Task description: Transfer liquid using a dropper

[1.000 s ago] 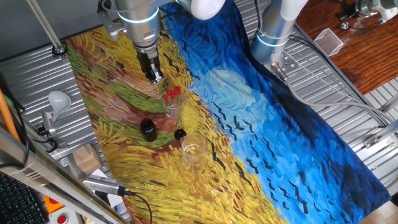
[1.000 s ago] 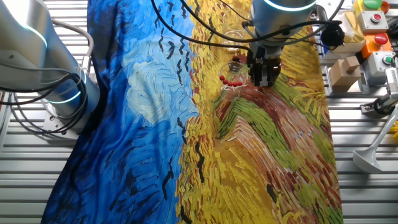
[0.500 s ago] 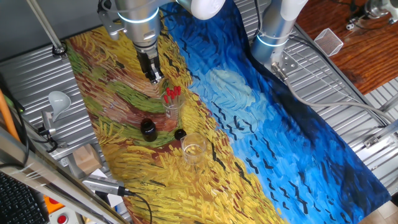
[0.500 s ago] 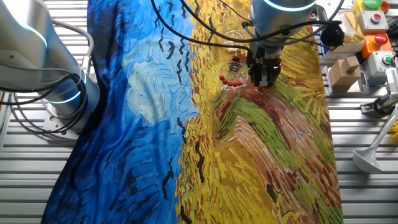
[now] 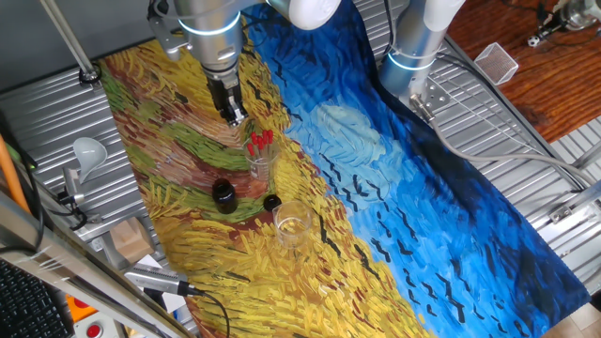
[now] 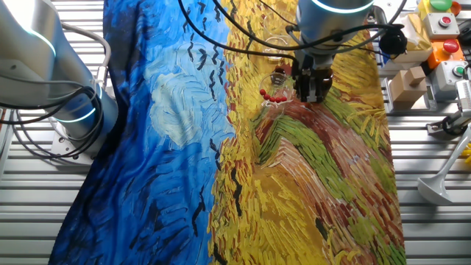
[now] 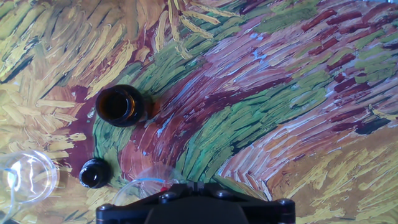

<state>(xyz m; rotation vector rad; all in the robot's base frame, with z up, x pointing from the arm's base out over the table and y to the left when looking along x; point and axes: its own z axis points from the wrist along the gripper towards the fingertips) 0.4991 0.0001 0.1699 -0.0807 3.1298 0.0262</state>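
Red-bulbed dropper (image 5: 260,139) is looking light, slippery, fragile (standing among others in clear glass (image 5: 260,164)); pinch the soft bulb; jaws shut.

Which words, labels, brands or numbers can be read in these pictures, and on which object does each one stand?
None can be read.
The open brown bottle, its black cap and the glass of droppers show no label.
The button box bears no legible marking.

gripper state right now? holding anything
gripper: holds nothing, poised above the droppers in their glass; its jaws are shut.
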